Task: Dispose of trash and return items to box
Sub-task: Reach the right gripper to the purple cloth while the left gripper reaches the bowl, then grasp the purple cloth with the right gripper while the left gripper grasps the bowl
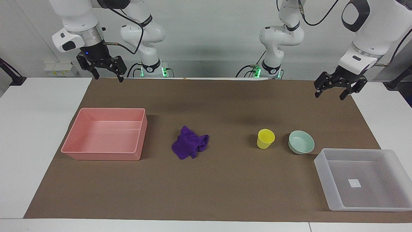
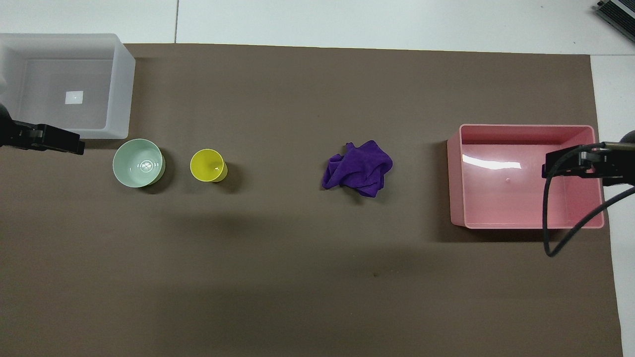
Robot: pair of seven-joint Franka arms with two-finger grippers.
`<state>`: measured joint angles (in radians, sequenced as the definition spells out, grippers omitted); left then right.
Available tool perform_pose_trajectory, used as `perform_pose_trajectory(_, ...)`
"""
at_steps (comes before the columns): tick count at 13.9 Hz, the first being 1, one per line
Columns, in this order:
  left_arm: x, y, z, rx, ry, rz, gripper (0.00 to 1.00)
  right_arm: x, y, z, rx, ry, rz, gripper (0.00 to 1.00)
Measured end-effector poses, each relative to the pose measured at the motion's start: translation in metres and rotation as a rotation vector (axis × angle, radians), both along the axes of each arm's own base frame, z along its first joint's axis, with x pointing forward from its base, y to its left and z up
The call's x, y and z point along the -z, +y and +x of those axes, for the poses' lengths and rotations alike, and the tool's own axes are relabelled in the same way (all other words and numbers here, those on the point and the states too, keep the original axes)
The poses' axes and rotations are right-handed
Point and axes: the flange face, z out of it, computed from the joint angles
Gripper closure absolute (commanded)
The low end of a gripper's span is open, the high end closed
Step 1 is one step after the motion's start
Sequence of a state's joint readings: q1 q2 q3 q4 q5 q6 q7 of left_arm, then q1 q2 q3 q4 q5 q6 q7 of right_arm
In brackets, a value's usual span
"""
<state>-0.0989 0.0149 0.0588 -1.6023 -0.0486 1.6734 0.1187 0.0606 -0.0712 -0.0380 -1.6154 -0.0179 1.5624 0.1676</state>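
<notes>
Three loose things lie in a row across the middle of a brown mat (image 1: 225, 193) on the white surface (image 1: 35, 135): a crumpled purple rag (image 1: 190, 147), a yellow cup (image 1: 266, 139) standing upright, and a mint-green bowl (image 1: 301, 142) just beside the cup, toward the left arm's end. The rag sits apart from both, between the cup and a pink bin (image 1: 106, 133) at the right arm's end of the mat. The pink bin holds nothing visible. A translucent whitish tray (image 1: 363, 179) with a small white label (image 1: 354, 183) on its floor rests at the left arm's end, near the bowl and farther from the robots than it; the tray's corner comes close to the bowl without touching it.

Both arms hang raised, one at each end of the mat. The left gripper (image 1: 331, 91) hovers by the tray's edge nearest the robots, its fingers spread and holding nothing. The right gripper (image 1: 107, 74) hovers over the pink bin at the right arm's end, fingers likewise spread and empty. In the overhead view, only the tips of the left gripper (image 2: 47, 140) and right gripper (image 2: 570, 166) reach into the picture.
</notes>
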Motion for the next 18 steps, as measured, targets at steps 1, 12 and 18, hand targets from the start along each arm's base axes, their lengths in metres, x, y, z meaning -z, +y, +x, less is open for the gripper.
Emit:
perform_pose_trajectory(1,0.002,0.001,0.001,-0.002,-0.005,0.000,0.00,0.006,0.003,0.003,-0.004,-0.024,0.013,0.00)
perform_pose_trajectory(12,0.120,0.039,0.013,-0.082,-0.097,0.007,0.00,0.190,0.159,0.045,-0.075,-0.200,0.094,0.00)
perform_pose_trajectory(18,0.200,0.042,0.009,-0.165,-0.145,0.006,0.00,0.299,0.225,0.052,-0.124,-0.188,0.097,0.00)
